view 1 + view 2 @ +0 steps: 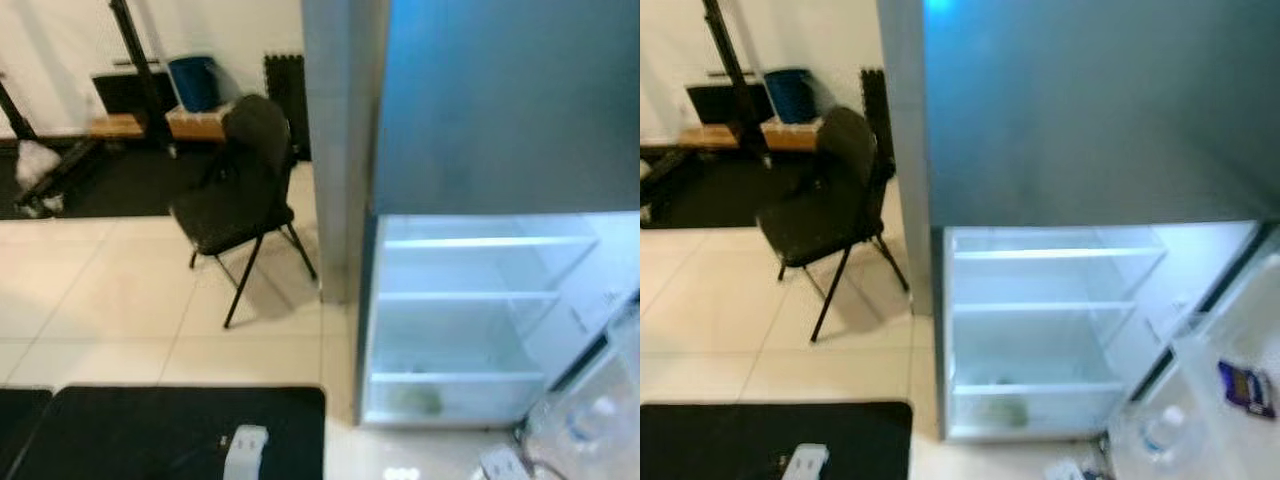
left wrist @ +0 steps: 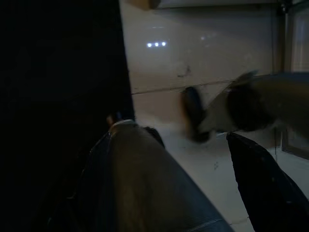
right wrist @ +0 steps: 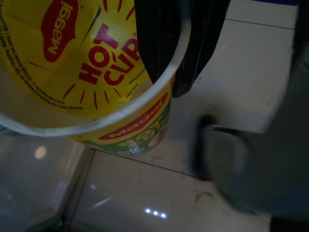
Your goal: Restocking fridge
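A yellow Maggi Hot Cup (image 3: 91, 72) is gripped at its rim by the right gripper (image 3: 181, 46), above pale floor tiles (image 3: 145, 193). The left gripper (image 2: 193, 183) is seen hanging low, fingers parted. At 3 o'clock the fridge (image 1: 450, 330) is lit, door open, with a black chair (image 1: 240, 180) at 11 o'clock.
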`<state>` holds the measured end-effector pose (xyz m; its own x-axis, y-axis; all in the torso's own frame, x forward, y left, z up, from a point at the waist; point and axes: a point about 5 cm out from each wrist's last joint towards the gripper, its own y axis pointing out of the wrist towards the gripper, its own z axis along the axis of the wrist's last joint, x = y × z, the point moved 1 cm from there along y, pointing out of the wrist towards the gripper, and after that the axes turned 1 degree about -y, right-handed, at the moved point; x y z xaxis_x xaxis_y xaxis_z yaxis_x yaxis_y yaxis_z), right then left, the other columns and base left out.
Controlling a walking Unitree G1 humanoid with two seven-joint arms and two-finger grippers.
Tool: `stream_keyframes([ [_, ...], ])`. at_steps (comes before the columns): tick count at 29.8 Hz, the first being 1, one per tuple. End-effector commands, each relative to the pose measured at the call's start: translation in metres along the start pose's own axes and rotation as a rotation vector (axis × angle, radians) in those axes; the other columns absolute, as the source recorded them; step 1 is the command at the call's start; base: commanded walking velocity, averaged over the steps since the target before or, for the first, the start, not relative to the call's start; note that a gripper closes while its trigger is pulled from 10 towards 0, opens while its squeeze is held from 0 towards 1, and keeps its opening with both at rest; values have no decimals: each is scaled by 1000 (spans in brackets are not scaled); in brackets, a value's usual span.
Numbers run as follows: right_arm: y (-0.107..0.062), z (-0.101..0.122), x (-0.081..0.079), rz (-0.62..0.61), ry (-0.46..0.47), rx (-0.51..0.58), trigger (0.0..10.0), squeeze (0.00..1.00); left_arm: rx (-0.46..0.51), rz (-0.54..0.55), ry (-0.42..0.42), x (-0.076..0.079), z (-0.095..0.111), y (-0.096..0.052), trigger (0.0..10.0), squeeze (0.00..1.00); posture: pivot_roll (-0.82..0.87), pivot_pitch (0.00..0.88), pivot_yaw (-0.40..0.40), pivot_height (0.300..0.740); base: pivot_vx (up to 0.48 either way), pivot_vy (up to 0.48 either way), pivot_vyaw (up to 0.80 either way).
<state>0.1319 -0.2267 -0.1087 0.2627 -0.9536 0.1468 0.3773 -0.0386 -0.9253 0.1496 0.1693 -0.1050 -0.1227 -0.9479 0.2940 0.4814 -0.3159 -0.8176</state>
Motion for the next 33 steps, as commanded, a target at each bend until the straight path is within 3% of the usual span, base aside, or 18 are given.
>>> stream_keyframes([
  [1,0,4,2,-6,-12,11,10000,0,-14,6,13,-3,-2,-1,10000,0,-137,0,26,740,0,-405,0],
  [24,0,7,0,2,-1,29,10000,0,-9,3,18,-1,-1,-1,10000,0,-139,0,29,740,0,-46,0],
  [28,1,9,0,5,-4,33,10000,0,-14,-2,23,0,-1,0,10000,0,-138,0,29,740,0,-458,0],
  [33,1,10,-2,11,-1,39,10000,0,-5,9,12,-1,0,0,10000,0,-138,0,30,740,0,0,0],
])
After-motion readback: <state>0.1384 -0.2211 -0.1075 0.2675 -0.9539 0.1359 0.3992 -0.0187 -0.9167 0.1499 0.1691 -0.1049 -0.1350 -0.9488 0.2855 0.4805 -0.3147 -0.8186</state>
